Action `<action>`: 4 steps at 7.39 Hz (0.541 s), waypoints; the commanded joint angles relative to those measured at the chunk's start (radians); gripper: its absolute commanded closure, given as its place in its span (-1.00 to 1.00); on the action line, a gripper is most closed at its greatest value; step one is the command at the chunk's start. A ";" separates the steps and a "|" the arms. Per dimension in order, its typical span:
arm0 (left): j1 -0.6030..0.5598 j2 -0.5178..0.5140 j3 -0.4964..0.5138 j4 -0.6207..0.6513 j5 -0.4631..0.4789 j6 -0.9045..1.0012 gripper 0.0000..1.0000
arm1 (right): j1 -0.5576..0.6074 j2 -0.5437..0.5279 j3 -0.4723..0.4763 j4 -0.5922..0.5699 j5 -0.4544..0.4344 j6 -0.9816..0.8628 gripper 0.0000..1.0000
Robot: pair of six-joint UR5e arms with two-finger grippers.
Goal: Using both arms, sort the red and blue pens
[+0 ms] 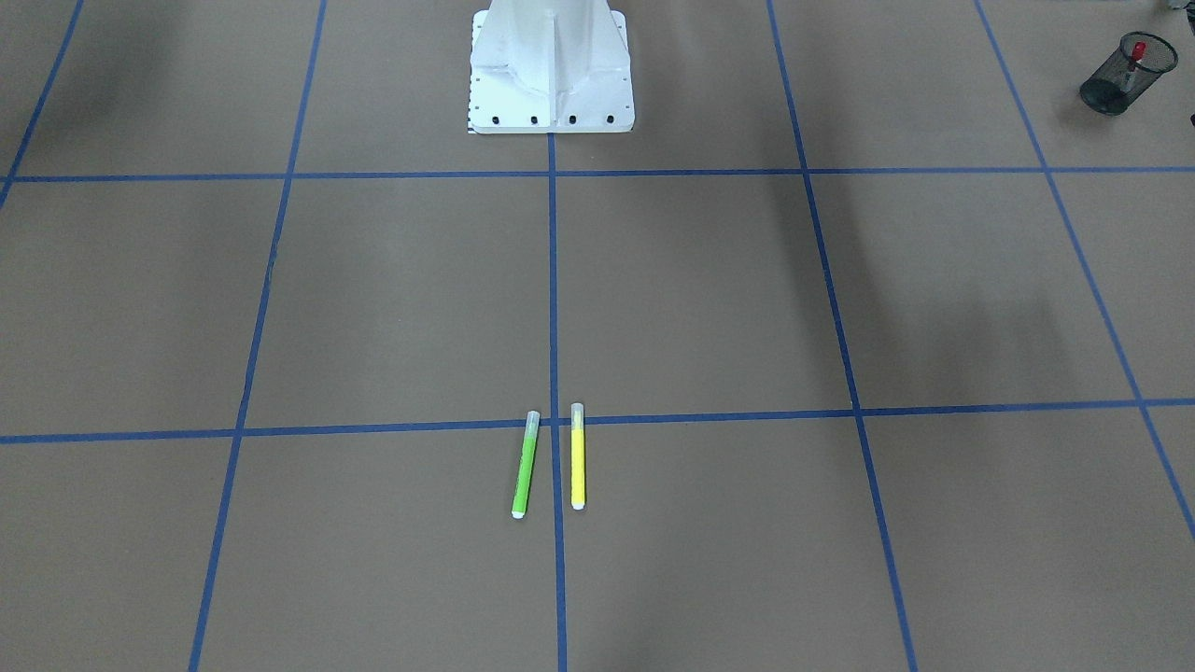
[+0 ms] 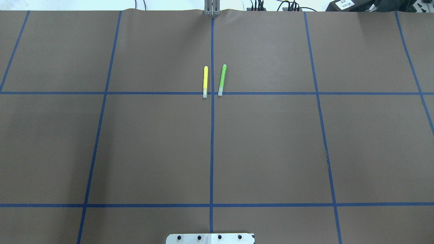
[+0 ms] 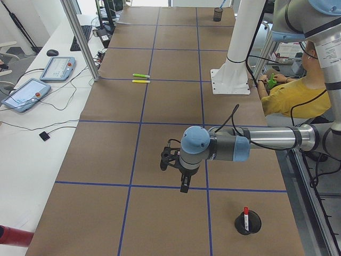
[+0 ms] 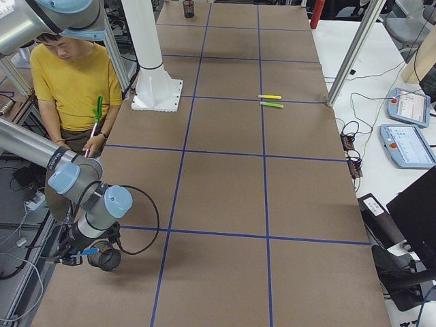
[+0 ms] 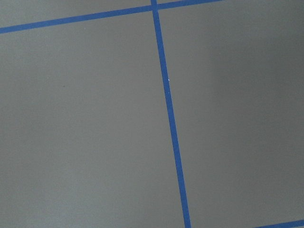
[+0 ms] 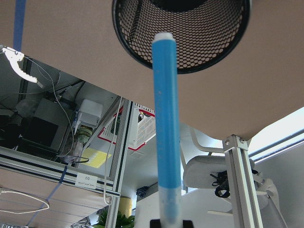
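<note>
At the tabletop's (image 2: 271, 152) right end, off the edge of its brown, blue-taped cover:
- Right claw (image 4: 75, 254): clamped on the cap end of the slim blue marker with translucent cap (image 6: 166, 128).
- The marker's white-tipped tail reaches the rim of a black wire-mesh pen cup (image 6: 211, 45). Whether it touches cannot be told.

At the left end:
- Second black mesh cup (image 3: 248, 224), standing upright. It holds the white-barrelled marker with red cap (image 3: 245, 214), cap upward.
- Left claw (image 3: 182, 181): above the tabletop by a tape crossing, apart from that cup. Its jaws are wide apart.

At the far middle:
- Green marker with translucent cap (image 2: 221, 80) and yellow marker with translucent cap (image 2: 205, 81), lying side by side, one on each side of the centre tape line.
</note>
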 commanded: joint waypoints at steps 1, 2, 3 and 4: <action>0.000 0.001 0.001 -0.002 0.000 0.000 -1.00 | 0.000 0.006 -0.001 -0.001 -0.010 -0.022 0.84; 0.000 0.001 0.003 -0.002 0.000 0.000 -1.00 | 0.000 0.012 -0.001 -0.004 -0.011 -0.023 0.73; 0.000 0.001 0.003 -0.002 0.000 0.000 -1.00 | 0.000 0.014 -0.001 -0.004 -0.011 -0.026 0.48; 0.000 0.001 0.004 -0.002 0.000 0.000 -1.00 | 0.000 0.026 -0.001 -0.005 -0.016 -0.040 0.32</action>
